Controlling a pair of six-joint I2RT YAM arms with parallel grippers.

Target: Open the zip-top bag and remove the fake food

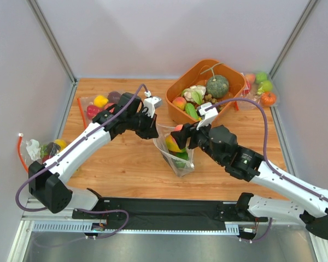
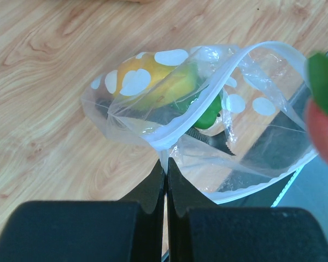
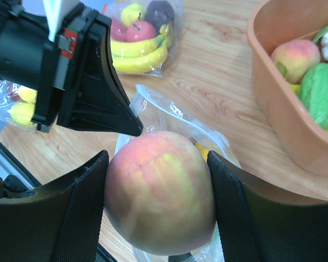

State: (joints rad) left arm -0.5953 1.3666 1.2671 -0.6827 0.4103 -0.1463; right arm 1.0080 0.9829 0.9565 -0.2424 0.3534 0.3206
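The dotted zip-top bag [image 1: 180, 161] stands open at mid-table. My left gripper [image 2: 165, 159] is shut on its zip strip [image 2: 169, 139] and holds the mouth up; it also shows in the top view [image 1: 153, 126]. Inside the bag lie the yellow-orange mango [image 2: 153, 82] and the dark green vegetable [image 2: 209, 115]. My right gripper [image 3: 157, 164] has the pink-orange peach [image 3: 159, 191] between its fingers, holding it just above the bag's mouth [image 3: 169, 109], close to the left gripper's fingertips [image 3: 132, 126]. In the top view the peach [image 1: 174, 141] sits between the two grippers.
An orange basket [image 1: 177, 91] with a grey-green pumpkin [image 1: 217, 85] and other food stands behind the bag, and shows in the right wrist view [image 3: 273, 103]. Plain bags of fruit lie at back left [image 1: 101, 102], back right [image 1: 262, 87] and the left edge [image 1: 49, 147].
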